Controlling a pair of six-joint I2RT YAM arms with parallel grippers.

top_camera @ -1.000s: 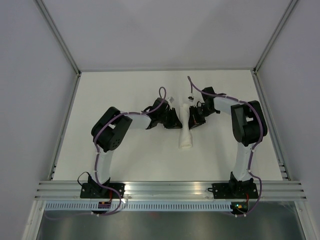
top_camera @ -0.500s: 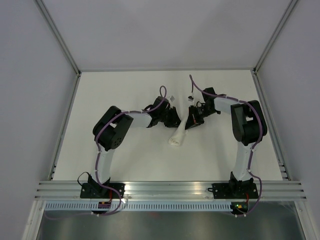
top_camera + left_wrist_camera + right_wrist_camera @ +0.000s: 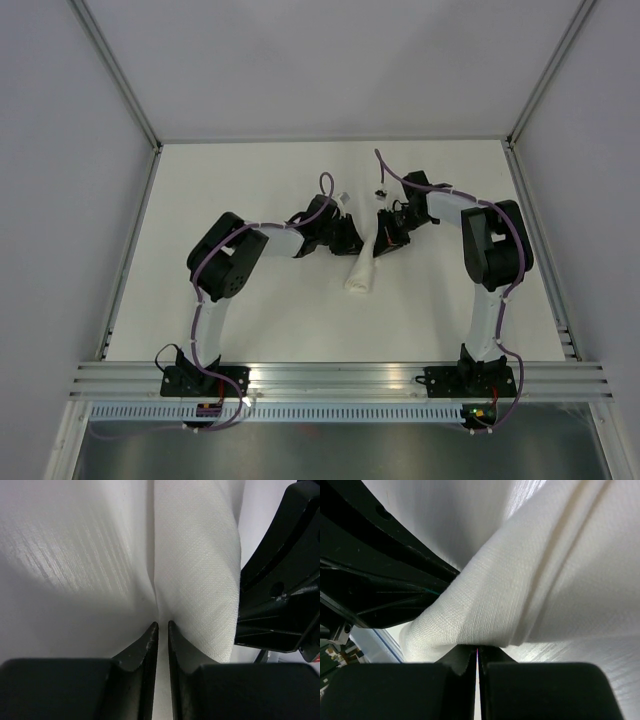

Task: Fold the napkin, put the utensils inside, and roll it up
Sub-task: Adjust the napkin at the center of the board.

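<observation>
Napkin (image 3: 360, 268): rolled, lying slantwise.
Left gripper (image 3: 160, 626): against Napkin's left side; jaws a slit apart, hold undetermined.
Right gripper (image 3: 477, 651): Napkin's right side; clamped on cloth fold.

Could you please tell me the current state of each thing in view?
napkin: rolled into a tube, slanted between the grippers.
left gripper: nearly shut at the napkin's fold; grip unclear.
right gripper: shut on the napkin's edge.
utensils: not visible.

Grey panels (image 3: 60, 150) enclose a white tabletop (image 3: 250, 320) with an aluminium rail (image 3: 340, 375) in front.
</observation>
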